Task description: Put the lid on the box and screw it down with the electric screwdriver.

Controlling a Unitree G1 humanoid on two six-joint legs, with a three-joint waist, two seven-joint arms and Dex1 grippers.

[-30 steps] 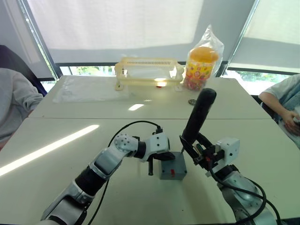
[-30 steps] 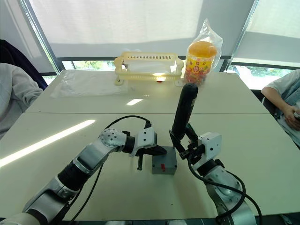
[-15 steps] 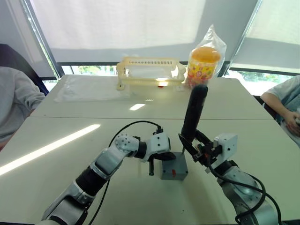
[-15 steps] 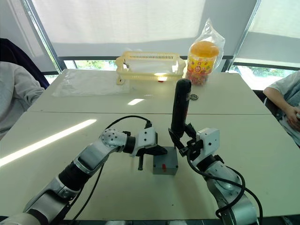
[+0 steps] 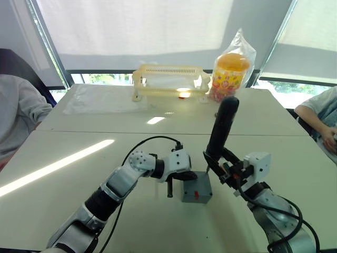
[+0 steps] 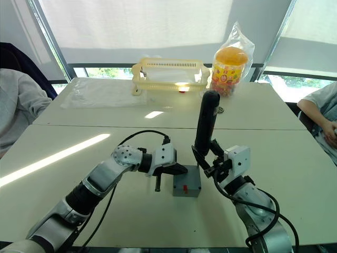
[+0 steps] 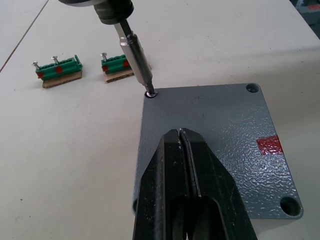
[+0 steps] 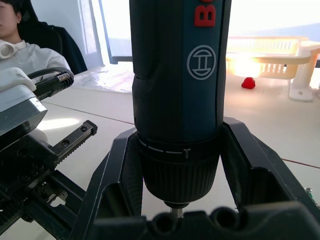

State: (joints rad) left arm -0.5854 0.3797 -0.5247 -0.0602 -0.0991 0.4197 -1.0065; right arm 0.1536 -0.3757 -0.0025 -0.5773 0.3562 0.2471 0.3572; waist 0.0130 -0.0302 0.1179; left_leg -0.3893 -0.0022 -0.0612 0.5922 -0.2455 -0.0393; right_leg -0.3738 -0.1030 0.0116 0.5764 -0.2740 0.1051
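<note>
Screwdriver (image 5: 221, 132) tilted slightly more upright, bit in lid (image 7: 215, 135) corner

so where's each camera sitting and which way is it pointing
Left eye and right eye views: on the head, looking forward and down over both arms at the box on the table.
Left wrist view: on the left arm, looking along the shut left gripper resting on the lid; the bit sits in a corner screw hole.
Right wrist view: on the right arm, looking along the right gripper clamped around the electric screwdriver.
Shared: the screwdriver appears in every view.
</note>
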